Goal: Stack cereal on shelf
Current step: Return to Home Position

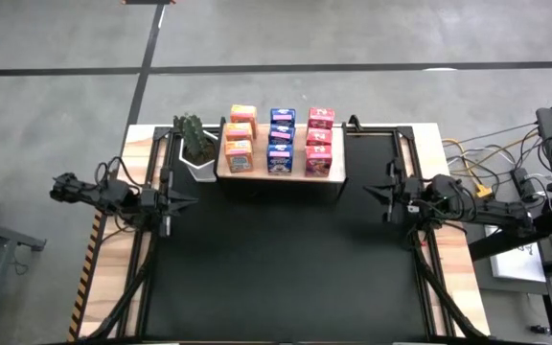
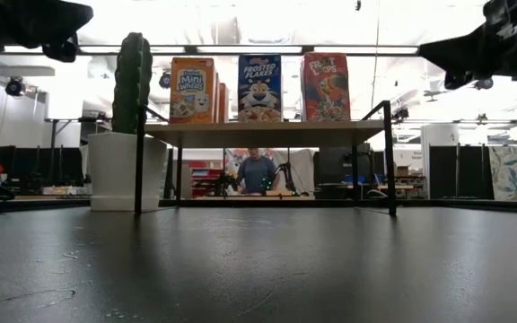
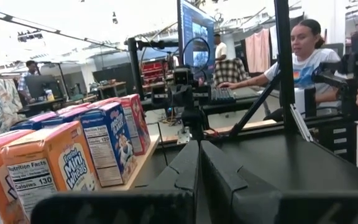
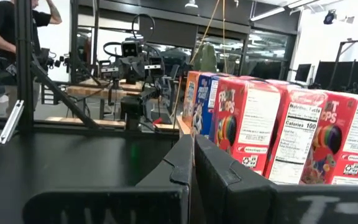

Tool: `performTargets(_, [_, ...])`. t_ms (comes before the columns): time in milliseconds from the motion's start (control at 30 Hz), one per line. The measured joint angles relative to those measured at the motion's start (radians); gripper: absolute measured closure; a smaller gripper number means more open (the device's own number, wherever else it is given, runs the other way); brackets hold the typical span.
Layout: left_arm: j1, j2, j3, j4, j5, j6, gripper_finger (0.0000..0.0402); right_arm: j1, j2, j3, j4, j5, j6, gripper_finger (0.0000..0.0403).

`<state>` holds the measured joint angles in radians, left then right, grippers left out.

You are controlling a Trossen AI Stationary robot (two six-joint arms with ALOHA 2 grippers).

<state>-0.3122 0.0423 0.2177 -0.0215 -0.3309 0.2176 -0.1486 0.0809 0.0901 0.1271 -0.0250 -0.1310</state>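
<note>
At opposite sides of the mat (image 1: 286, 278), left gripper (image 1: 186, 201) and right gripper (image 1: 372, 192) hover level, fingers together.

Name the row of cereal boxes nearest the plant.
The orange row, at the shelf's end beside the plant; the blue row sits mid-shelf, the pink-red row farthest.

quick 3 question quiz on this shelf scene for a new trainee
1. True or false: the shelf holds nine cereal boxes.
2. Which colour row stands nearest the potted plant? A orange, B blue, C pink-red.
3. Fill in: the left claw and right claw, each at its own side of the table, are both ___ (open/shut).

Key: 1 true. 2 A, the orange boxes. 3 shut, holding nothing.
</note>
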Motion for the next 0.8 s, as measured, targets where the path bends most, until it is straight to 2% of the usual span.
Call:
performTargets(267, [0.001,-0.040,-0.074,0.015,-0.011,-0.014,0.0402,0.000,-0.048,-0.078,0.016,0.008,0.008,0.0394])
performTargets(567, [0.003,-0.043,-0.204,0.161,-0.027,-0.024,0.0402,0.000,-0.054,-0.078,-0.028,0.025,0.003,0.0394])
performTargets(800, [0.004,-0.042,-0.206,0.157,-0.028,-0.047,0.0402,0.000,-0.054,-0.078,-0.051,0.028,0.005,0.0394])
